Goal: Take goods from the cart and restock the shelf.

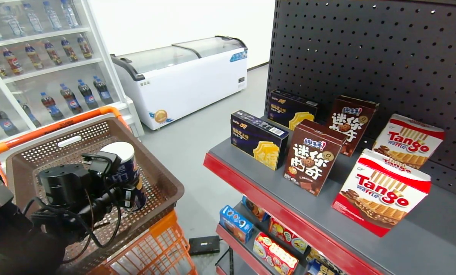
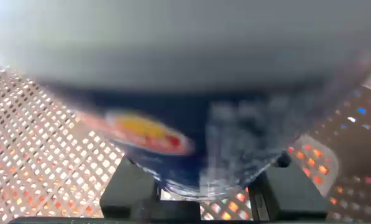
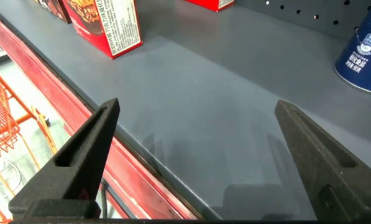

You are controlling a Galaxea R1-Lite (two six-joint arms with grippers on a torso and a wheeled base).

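The left claw (image 1: 128, 193) is clamping the blue can (image 1: 125, 168) upright inside the cart basket (image 1: 170, 183), toward its right rim; a straight lift is looking safest for clearing it. The right claw (image 3: 194, 118) is hanging with jaws spread wide over the shelf (image 3: 204, 81) near its front edge.

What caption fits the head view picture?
Left gripper holds a blue, white-lidded can in the brown plastic basket beside a grey shelf.

Bright, even light falls from overhead — shadows are soft. Glare streaks the freezer lid (image 1: 182, 53) and the cooler door (image 1: 41, 72). The right hand (image 3: 197, 112) casts faint shadows on the grey shelf (image 3: 222, 81). Light pricks through the basket mesh (image 2: 36, 143) around the dark can (image 2: 185, 155); straight lines bow toward the head view's edges.
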